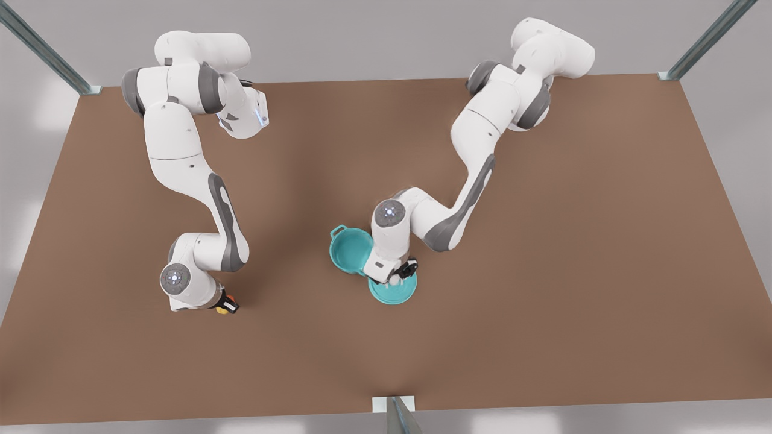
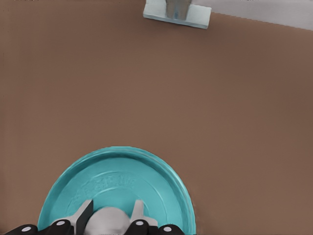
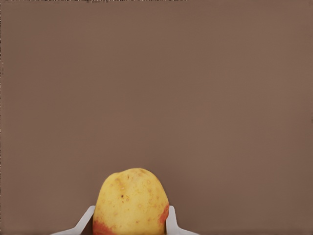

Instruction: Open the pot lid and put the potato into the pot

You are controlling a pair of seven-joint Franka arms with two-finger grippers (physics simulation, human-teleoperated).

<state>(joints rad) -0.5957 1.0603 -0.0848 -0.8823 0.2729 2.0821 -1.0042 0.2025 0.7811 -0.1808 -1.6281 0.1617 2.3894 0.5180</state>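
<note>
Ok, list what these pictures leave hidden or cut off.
- Pot: in the front view the arm's wrist covers the side toward the front view's right, so any handle there is hidden.
- Pot lid: the left wrist view's edge cuts off part of it; the left tool hides most of the knob.
- Potato: between the right tool's fingers, its underside is cut off; contact with the table cannot be told.

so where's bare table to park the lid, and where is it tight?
Bare table runs wide on the front view's right of the pot lid, and between the two arms. It is tight where the left claw holds the lid's knob beside the open pot. The right claw grips the potato.
</note>
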